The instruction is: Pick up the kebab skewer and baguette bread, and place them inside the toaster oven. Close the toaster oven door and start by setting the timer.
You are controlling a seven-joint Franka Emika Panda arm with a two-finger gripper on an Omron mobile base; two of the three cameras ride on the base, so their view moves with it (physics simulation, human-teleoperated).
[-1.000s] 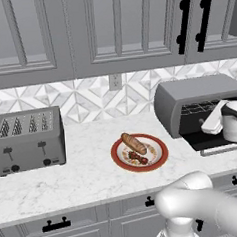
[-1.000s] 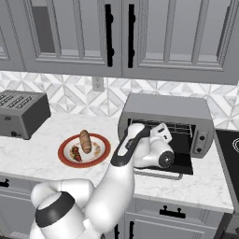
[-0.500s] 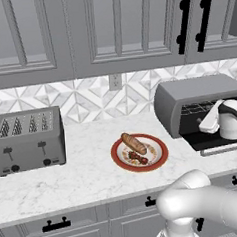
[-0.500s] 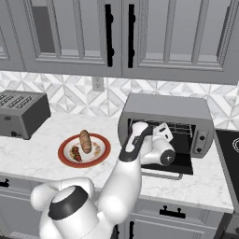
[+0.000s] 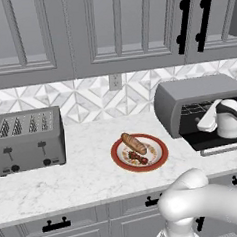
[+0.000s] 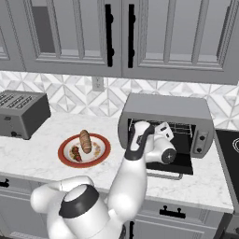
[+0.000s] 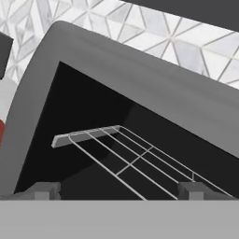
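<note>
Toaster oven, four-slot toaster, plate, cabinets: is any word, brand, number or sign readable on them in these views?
None can be read.
toaster oven: knobs on its panel, no legible marks.
four-slot toaster: plain grey, no lettering.
red-rimmed plate: no text.
cabinets: no labels.

Grey cabinets (image 5: 84,32) above a white marble counter (image 5: 69,179), patterned backsplash (image 5: 89,100).

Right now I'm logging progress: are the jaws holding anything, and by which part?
Nothing is held. The gripper is open at the oven mouth; skewer and baguette lie on the plate.
</note>
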